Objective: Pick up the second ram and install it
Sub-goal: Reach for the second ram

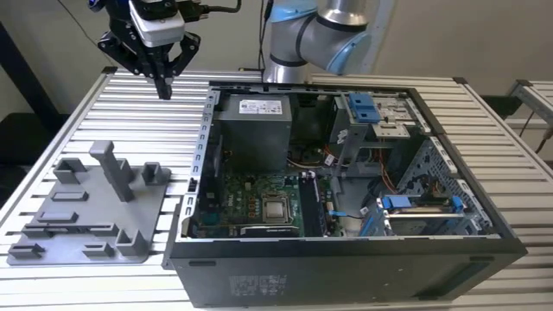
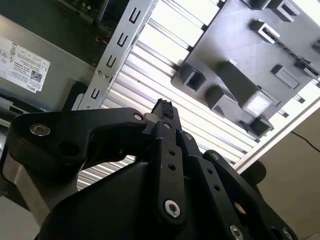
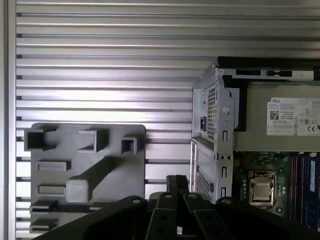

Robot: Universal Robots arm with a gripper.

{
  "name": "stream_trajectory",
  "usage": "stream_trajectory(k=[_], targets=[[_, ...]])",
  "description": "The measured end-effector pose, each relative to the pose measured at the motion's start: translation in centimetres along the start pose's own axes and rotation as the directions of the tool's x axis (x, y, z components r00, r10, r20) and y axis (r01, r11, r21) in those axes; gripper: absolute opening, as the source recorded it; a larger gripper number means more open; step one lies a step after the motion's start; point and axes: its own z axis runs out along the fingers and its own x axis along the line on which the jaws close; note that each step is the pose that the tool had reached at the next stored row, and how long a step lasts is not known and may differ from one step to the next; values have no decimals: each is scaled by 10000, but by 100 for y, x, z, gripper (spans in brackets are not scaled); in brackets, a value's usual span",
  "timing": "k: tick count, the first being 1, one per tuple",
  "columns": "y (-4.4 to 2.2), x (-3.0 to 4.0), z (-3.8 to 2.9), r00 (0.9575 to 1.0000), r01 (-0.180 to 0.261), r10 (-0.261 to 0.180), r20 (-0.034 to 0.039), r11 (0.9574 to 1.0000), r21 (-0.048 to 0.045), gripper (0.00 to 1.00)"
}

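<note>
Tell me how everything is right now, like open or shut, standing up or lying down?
gripper: shut, holding nothing, up above the table.
computer case: lying flat, side open.
grey tray: lying flat on the table.
post: standing upright on the tray.
processor: uncovered, sitting in the board.

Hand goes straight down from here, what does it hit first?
The hand likely meets the bare ribbed metal tabletop between the grey plastic tray and the open black computer case; depth unclear.
</note>
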Motion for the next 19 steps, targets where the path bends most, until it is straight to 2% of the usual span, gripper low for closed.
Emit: stream_trajectory(k=[19], targets=[[0,500,-1,9995,306,-306,-14,9995,-4,11]])
